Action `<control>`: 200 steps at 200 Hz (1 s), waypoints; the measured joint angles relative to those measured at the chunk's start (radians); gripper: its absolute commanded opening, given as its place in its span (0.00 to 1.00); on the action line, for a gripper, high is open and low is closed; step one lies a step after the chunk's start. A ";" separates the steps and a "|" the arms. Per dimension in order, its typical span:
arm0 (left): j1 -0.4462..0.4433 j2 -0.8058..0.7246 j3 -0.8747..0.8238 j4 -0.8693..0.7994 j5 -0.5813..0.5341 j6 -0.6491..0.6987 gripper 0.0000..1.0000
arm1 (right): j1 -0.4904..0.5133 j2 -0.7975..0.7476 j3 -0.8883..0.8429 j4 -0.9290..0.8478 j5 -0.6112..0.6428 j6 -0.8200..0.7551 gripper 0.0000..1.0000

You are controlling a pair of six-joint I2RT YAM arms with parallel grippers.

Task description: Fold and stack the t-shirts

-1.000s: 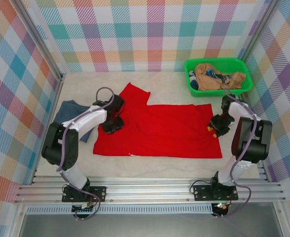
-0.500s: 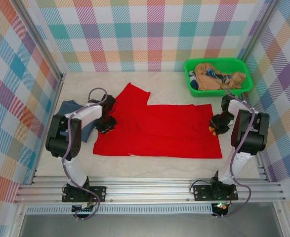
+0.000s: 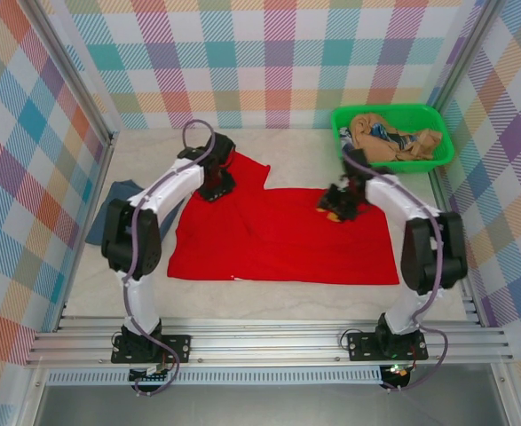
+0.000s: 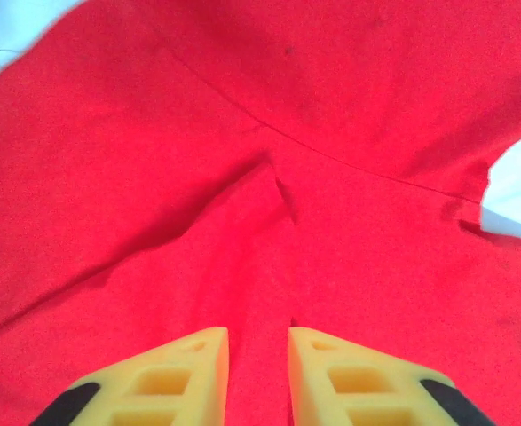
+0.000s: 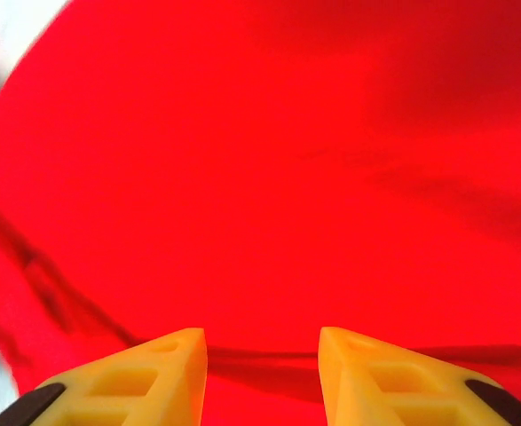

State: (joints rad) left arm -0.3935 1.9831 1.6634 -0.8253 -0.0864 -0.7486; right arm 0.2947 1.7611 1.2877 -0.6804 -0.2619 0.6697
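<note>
**A:** Two shirts to deal with. How will the red shirt handle?

**B:** Soft and light, I judge. It is limp cloth, so it sags and creases where it is lifted and keeps no shape of its own. Nothing fragile. It may slide a little on the table, and a pinch can catch two layers at once.

**A:** Where would you take hold?

**B:** At edges and corners: the sleeve, the hem, the shoulder seam. A pinch in the middle only bunches it.

**A:** Where does it lie from the left tool?

**B:** Right under it and ahead of it. That tool hangs over the far left part, by the sleeve, and its wrist view shows a seam and a small fold just ahead of the tips. The jaws stand narrowly apart with only cloth seen through the gap; nothing is pinched.

**A:** And the right tool?

**B:** Over the far edge of the shirt, toward the right, with smooth red cloth below and ahead. The jaws stand a little wider than the left's, and hold nothing that I can see.

**A:** The blue shirt?

**B:** Off to the left of the left tool, beside the red one, partly behind that arm. Well apart from the right tool.
</note>
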 measured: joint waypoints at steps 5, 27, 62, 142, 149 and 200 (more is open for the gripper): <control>0.005 0.025 0.002 0.005 0.006 -0.001 0.24 | 0.046 0.033 0.029 0.008 -0.019 -0.002 0.36; 0.042 0.122 -0.008 0.010 0.030 -0.001 0.17 | 0.212 0.180 0.174 0.053 -0.063 0.000 0.34; 0.089 0.166 -0.018 0.000 0.043 0.013 0.09 | 0.340 0.360 0.347 0.058 -0.085 0.024 0.33; 0.095 0.121 -0.103 0.019 0.039 0.028 0.07 | 0.355 0.515 0.506 0.013 -0.034 0.033 0.30; 0.095 0.121 -0.103 0.019 0.040 0.030 0.07 | 0.356 0.521 0.513 0.013 -0.034 0.033 0.30; 0.096 0.121 -0.103 0.018 0.041 0.035 0.07 | 0.382 0.563 0.602 -0.016 -0.034 0.032 0.32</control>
State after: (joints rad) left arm -0.2974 2.1044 1.5608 -0.8074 -0.0452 -0.7136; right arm 0.6769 2.3241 1.8893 -0.6968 -0.2958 0.7021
